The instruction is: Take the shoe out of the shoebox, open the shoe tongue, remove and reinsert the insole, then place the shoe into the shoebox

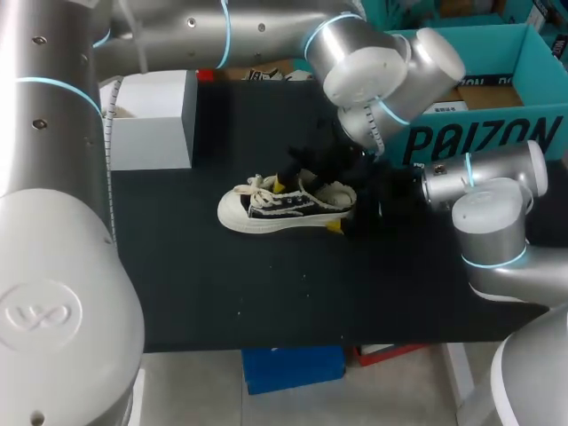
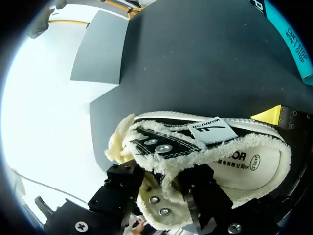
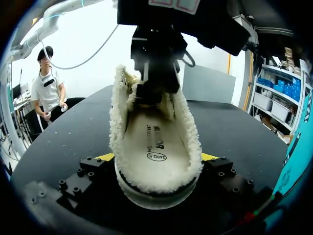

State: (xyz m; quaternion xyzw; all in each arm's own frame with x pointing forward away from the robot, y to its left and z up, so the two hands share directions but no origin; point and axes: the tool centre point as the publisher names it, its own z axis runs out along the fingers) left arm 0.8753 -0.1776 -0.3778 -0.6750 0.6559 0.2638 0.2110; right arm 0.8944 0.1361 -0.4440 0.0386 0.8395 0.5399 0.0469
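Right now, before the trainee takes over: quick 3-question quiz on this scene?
1. True or false: the shoe sits inside the teal shoebox.
2. Which end of the shoe is between the right jaws? A) toe B) heel C) laces
3. Fill in: the insole lies ___ the shoe.

Key
1. False: it stands on the black table, outside the box.
2. B
3. inside

Ahead of the left gripper (image 2: 161,196), passage is blocked by the shoe (image 2: 195,152); beyond, open table (image 2: 205,63) is bounded by box (image 2: 98,49) and shoebox (image 2: 296,46).
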